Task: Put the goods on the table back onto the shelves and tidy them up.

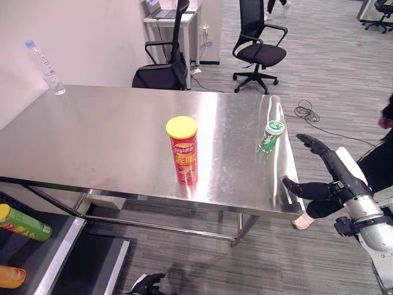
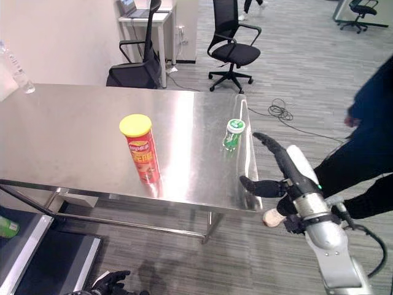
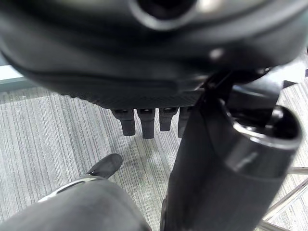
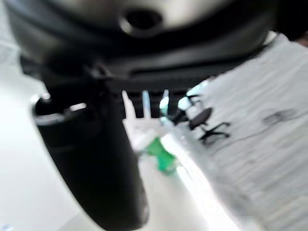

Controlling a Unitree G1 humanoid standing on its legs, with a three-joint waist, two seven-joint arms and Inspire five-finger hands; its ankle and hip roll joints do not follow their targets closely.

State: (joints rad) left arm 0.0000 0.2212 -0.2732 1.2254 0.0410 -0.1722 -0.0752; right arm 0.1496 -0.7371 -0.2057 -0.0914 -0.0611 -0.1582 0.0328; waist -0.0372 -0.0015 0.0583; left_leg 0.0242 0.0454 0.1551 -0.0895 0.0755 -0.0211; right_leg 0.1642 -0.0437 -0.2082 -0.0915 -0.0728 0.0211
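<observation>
A red chips can (image 1: 182, 150) with a yellow lid stands upright near the front edge of the steel table (image 1: 98, 135). A small green bottle (image 1: 271, 135) with a white cap stands by the table's right edge, and it shows past the thumb in the right wrist view as the green bottle (image 4: 161, 154). My right hand (image 1: 334, 169) hovers open just off that edge, right of the green bottle, fingers straight and thumb spread, apart from it. My left hand (image 1: 147, 284) hangs low below the table's front, fingers relaxed over the floor. A clear water bottle (image 1: 46, 67) stands at the far left corner.
A low shelf (image 1: 61, 246) at lower left holds a lying green can (image 1: 21, 222) and an orange item (image 1: 9, 276). A person in dark clothes (image 2: 368, 141) stands close on the right. Black office chairs (image 1: 261, 49) and a small desk stand beyond the table.
</observation>
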